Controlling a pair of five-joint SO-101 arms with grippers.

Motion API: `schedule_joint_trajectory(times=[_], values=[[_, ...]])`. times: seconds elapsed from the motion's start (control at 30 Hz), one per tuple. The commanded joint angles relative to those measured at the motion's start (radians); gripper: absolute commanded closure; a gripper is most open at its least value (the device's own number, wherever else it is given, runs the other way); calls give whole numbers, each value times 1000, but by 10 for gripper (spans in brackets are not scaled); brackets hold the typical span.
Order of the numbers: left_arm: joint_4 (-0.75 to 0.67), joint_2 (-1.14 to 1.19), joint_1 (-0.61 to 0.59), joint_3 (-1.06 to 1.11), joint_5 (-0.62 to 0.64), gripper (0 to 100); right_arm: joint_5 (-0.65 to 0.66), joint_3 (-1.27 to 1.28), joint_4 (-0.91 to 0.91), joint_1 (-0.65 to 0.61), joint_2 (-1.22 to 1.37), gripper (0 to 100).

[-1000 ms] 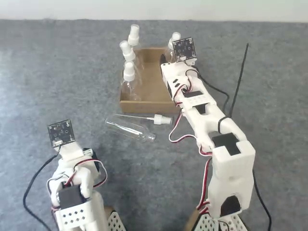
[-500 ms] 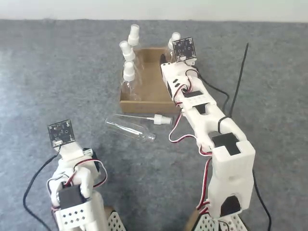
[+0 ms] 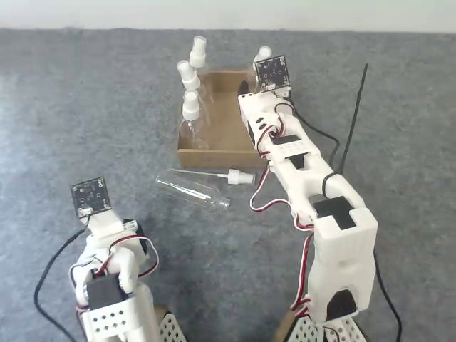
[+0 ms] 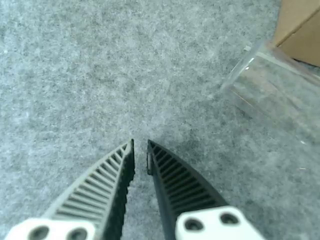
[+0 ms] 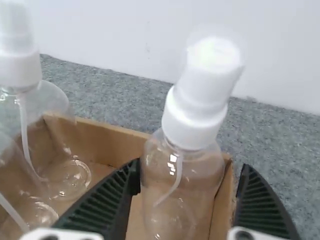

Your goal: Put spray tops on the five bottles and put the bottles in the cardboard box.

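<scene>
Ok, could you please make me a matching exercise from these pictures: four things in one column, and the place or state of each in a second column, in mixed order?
Things
1. uncapped bottle
2. loose spray top
3. right gripper
4. left gripper

Places and states
A. open, one finger on each side of a capped bottle that stands in the cardboard box
B. over bare carpet, holding nothing
C. clear, lying on its side on the carpet
D. white, lying between the box and the lying bottle

Pairs: 1-C, 2-D, 3-A, 4-B
</scene>
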Motion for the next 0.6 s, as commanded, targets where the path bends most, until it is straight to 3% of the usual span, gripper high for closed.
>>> schedule_joint_trajectory(times=[0.0, 0.3, 0.47, 0.57], values=[[5, -17, -5, -10, -2, 963, 11, -49, -18, 12, -24, 734], [5, -17, -5, -10, -2, 963, 15, -48, -18, 13, -24, 733], [5, -17, -5, -10, -2, 963, 12, -34, -18, 10, -27, 645], [5, -17, -5, -10, -2, 963, 14, -28, -18, 5, -27, 641]])
